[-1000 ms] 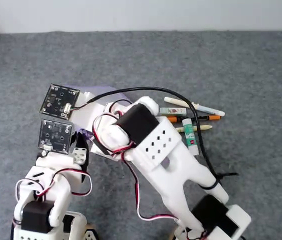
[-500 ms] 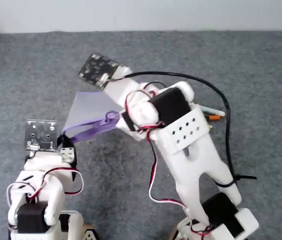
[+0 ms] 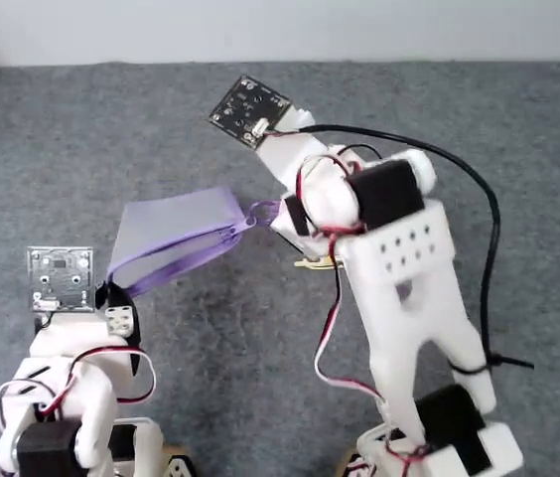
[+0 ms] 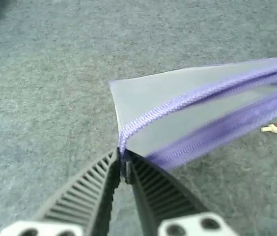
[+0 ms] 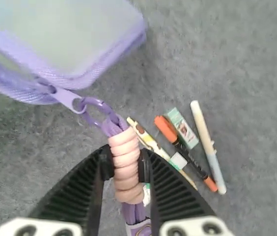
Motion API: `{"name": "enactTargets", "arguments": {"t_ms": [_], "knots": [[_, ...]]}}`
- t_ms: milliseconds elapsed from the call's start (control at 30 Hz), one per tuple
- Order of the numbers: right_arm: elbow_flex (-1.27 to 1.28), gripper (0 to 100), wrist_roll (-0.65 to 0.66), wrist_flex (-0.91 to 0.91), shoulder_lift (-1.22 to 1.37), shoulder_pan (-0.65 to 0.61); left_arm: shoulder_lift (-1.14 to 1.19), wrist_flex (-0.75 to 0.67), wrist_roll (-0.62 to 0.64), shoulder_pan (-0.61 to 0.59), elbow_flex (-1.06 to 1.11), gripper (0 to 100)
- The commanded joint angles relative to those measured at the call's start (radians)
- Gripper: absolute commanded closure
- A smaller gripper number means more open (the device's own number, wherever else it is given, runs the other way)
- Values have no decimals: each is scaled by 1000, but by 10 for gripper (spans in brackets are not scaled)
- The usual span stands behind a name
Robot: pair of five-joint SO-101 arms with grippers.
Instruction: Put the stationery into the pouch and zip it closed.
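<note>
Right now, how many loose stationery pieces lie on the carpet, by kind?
Pens: 3 (cream pen, orange pen, white pen)
Small green box: 1
Glue stick: 1
Total: 5 visible; the right tool may hide more.

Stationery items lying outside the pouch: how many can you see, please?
4 clearly, clustered beside the right gripper: patterned pencil, orange marker, green box, white pen, plus a glue stick partly in view; others may be hidden.

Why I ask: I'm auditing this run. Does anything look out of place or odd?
Nothing is damaged or spilled. The pouch is stretched between the left gripper, pinching its corner, and the right gripper, clamped on the zipper strap. The stationery lies on the table outside it.
</note>
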Motion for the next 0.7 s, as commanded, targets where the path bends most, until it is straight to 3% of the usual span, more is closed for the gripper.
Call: {"name": "enactTargets", "arguments": {"t_ms": [0, 100, 400, 667], "knots": [[-44, 833, -35, 42, -107, -33, 17, 11, 11, -14, -39, 991], [-41, 752, -130, 44, -145, -38, 17, 11, 11, -12, -39, 991], [222, 831, -144, 42, -216, 139, 17, 5, 58, -12, -41, 991], [354, 831, -199, 41, -39, 305, 17, 14, 74, -12, -82, 991]]}}
